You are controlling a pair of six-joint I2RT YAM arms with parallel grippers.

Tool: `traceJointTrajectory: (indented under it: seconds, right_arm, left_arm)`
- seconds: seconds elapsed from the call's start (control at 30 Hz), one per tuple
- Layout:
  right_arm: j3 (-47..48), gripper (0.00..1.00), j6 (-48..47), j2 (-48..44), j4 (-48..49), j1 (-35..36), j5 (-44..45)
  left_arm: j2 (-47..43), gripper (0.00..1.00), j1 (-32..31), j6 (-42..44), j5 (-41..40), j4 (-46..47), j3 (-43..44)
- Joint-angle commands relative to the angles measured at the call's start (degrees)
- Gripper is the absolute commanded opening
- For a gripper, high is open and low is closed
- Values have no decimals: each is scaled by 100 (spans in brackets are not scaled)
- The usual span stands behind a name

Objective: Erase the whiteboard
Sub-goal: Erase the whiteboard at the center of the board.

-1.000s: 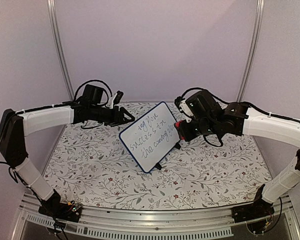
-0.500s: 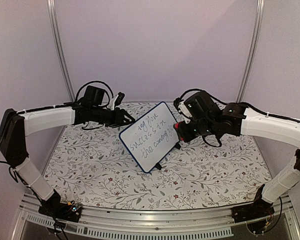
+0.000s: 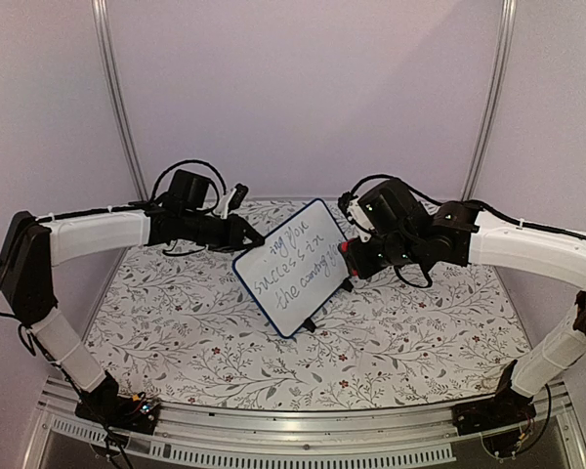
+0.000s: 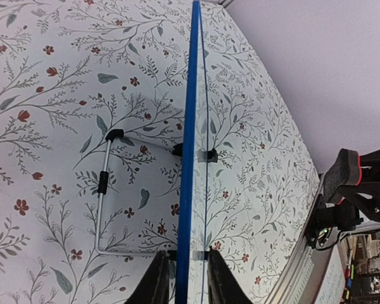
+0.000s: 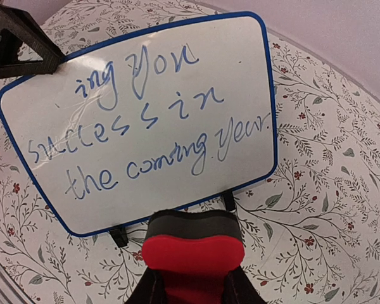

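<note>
White with a thin blue rim, the board (image 3: 291, 269) stands in the middle of the table (image 3: 176, 322). It leans back on little black feet (image 5: 119, 235) and a wire stand (image 4: 101, 190), so its face looks up and toward the arms. Blue writing (image 5: 145, 120) fills it in three lines, but the start of the top line looks wiped already, so I think the job has started.

At the board's 10 o'clock corner is the left claw (image 3: 242, 234). Its wrist view looks straight along the blue rim, with one finger (image 4: 157, 278) on each side of it and very close. I cannot tell if they are squeezing yet. I think this claw is there to keep the board from sliding or tipping when it gets rubbed.

At the board's 3 o'clock side is the right claw (image 3: 356, 256), near the rim. It is clenched on a red block (image 5: 193, 256) with a dark soft pad on one side. The pad side points at the writing, so I think the block is the wiper. It hangs just in front of the bottom rim and is not on the white part.

The light board could rock on its feet if pushed hard, so a steady hold should come first.
</note>
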Motion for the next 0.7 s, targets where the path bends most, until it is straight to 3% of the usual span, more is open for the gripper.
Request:
traceJointTrajectory:
  seconds: [0.0, 0.1, 0.2, 0.43, 0.67]
  right_arm:
    - [122, 17, -36, 80, 65, -29, 1]
    - [200, 17, -56, 80, 6, -25, 24]
    - [259, 17, -73, 72, -56, -29, 37]
    - [292, 17, -100, -19, -146, -30, 91]
    - [344, 17, -151, -91, -195, -30, 103]
  left_arm:
    - [91, 20, -113, 69, -32, -77, -6]
    - [96, 14, -157, 58, -45, -155, 12]
    - [123, 1, -231, 44, -49, -300, 72]
    - [65, 0, -384, 110, -3, -698, 266]
    - [-153, 0, -412, 42, 422, -513, -116]
